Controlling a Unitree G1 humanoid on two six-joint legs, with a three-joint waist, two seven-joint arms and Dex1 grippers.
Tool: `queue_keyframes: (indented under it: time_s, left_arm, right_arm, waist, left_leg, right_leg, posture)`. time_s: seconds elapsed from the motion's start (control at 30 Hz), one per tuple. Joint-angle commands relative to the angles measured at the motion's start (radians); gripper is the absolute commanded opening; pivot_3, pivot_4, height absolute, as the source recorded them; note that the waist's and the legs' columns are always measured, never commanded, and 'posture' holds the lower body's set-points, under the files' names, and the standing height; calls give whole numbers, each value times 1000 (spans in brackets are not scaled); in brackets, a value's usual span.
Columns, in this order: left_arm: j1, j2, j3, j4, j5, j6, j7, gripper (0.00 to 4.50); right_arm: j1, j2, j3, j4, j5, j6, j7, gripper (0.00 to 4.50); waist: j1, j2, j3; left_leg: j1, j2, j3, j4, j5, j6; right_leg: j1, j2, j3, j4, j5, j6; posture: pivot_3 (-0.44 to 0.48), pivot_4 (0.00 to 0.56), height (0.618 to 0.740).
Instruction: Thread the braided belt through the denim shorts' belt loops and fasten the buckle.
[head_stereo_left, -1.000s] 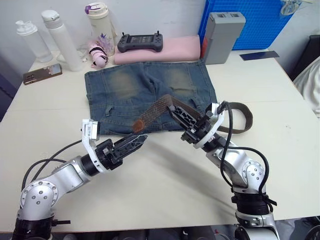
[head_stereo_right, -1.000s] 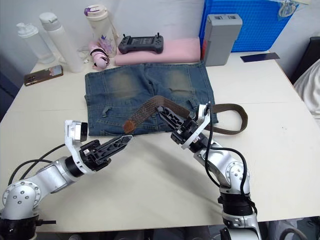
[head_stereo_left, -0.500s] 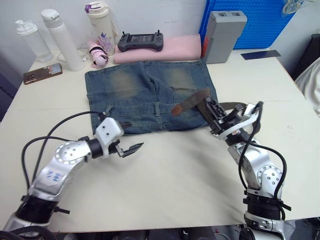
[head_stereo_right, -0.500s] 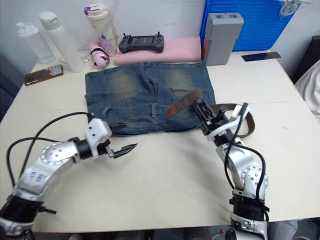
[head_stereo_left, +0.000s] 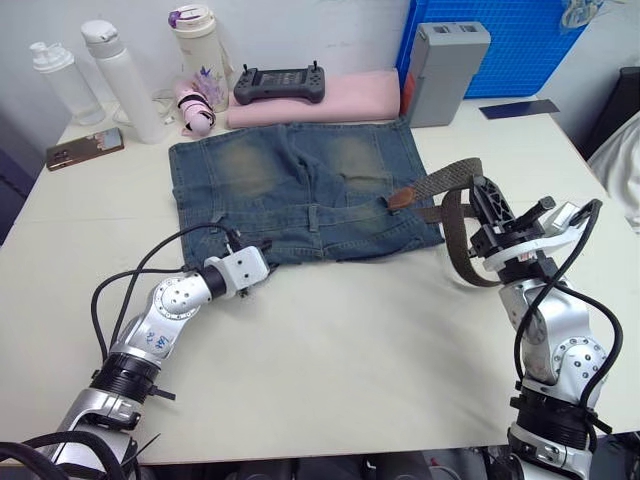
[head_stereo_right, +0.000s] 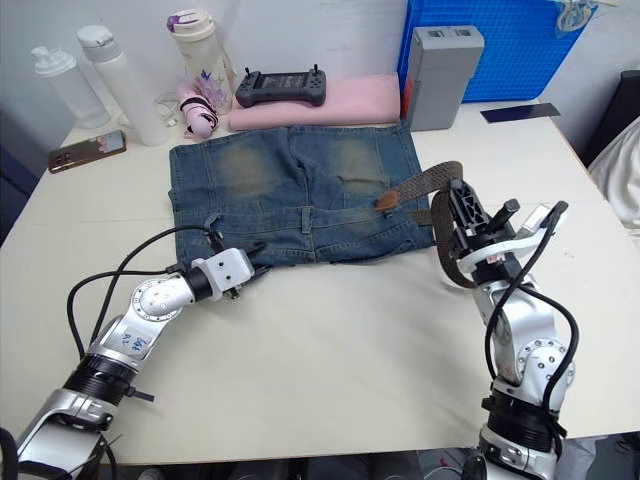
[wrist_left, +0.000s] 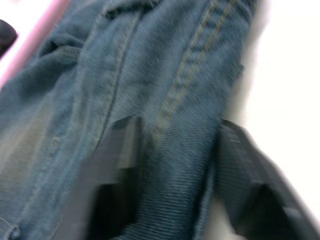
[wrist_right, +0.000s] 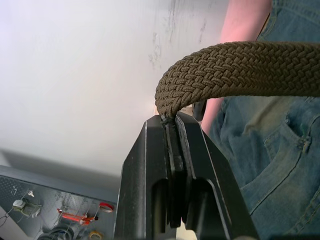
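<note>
Braided belt (head_stereo_left: 452, 183) loops off the denim shorts' (head_stereo_left: 300, 190) right edge, pinched by the right gripper (head_stereo_left: 483, 200). Left gripper (wrist_left: 175, 165) straddles the waistband, fingers (wrist_left: 117, 150) spread. Table (head_stereo_left: 330, 370) near the front edge is bare.

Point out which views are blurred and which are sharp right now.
Left wrist view: smeared, the denim shorts and the dark fingers soft-edged. Right wrist view: crisp on the braided belt, background washed out to pale white. Both eye views: evenly lit and sharp, soft shadows under the arms on the table.
</note>
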Motion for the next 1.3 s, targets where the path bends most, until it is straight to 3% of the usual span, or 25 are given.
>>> queue_keyframes:
  time_s: [0.03,0.07,0.23,0.47,0.67,0.8,1.0,1.07,1.23,1.3]
  left_arm:
    - [14,5,34,29,12,0,-7,263]
    - [22,7,43,21,7,2,-12,21]
    - [99,38,104,-79,-27,7,-44,21]
    - [371,126,275,-423,-113,75,-99,21]
    - [589,136,391,-583,-150,134,-127,21]
    - [666,146,430,-603,-152,138,-153,21]
    - [711,146,484,-625,-227,147,-215,2776]
    - [704,157,510,-664,-349,247,-271,3327]
    - [609,191,574,-757,-713,587,-331,3327]
    - [540,183,566,-771,-803,671,-314,3327]
  right_arm:
    - [-4,-43,-44,-13,30,0,21,0]
    - [-4,-56,-54,-5,29,5,28,0]
    - [-9,-117,-78,53,42,31,48,0]
    - [-3,-126,-57,67,37,72,41,0]
    - [29,-108,-13,51,67,124,18,0]
    - [51,-101,19,46,89,149,6,0]
    - [57,-106,38,56,111,167,4,0]
    - [53,-102,42,62,110,168,9,0]
    - [30,-91,65,90,91,176,27,0]
    - [11,-85,87,111,57,181,39,0]
  waist:
    - [-1,0,0]
    - [-1,0,0]
    - [-10,0,0]
    - [-30,0,0]
    - [-20,0,0]
    - [-19,0,0]
    - [-11,0,0]
    - [-3,0,0]
    - [1,0,0]
    - [-2,0,0]
  left_leg:
    - [0,0,0,0,0,0]
    - [0,0,0,0,0,0]
    - [0,1,1,0,0,0]
    - [1,3,0,-2,-1,1]
    - [0,4,0,-1,-1,2]
    - [0,4,1,-1,-2,3]
    - [0,3,1,-1,-2,3]
    - [0,2,1,-1,-2,3]
    - [0,3,0,1,-2,3]
    - [0,2,-1,1,-2,3]
  right_leg:
    - [0,0,0,0,0,0]
    - [0,0,0,0,0,0]
    - [0,0,-1,0,0,0]
    - [-1,-1,-4,0,-1,-1]
    - [-1,-5,-4,0,0,-1]
    - [-1,-5,-5,0,0,-1]
    - [-1,-5,-5,0,0,-1]
    - [-1,-5,-5,0,0,-1]
    - [0,-7,-5,0,0,-1]
    - [0,-7,-5,1,0,-1]
  posture:
    - [0,150,739]
    - [0,150,739]
    - [0,150,739]
    - [0,150,739]
    - [0,150,739]
    - [0,150,739]
    - [0,150,739]
    - [0,150,739]
    - [0,150,739]
    - [0,150,739]
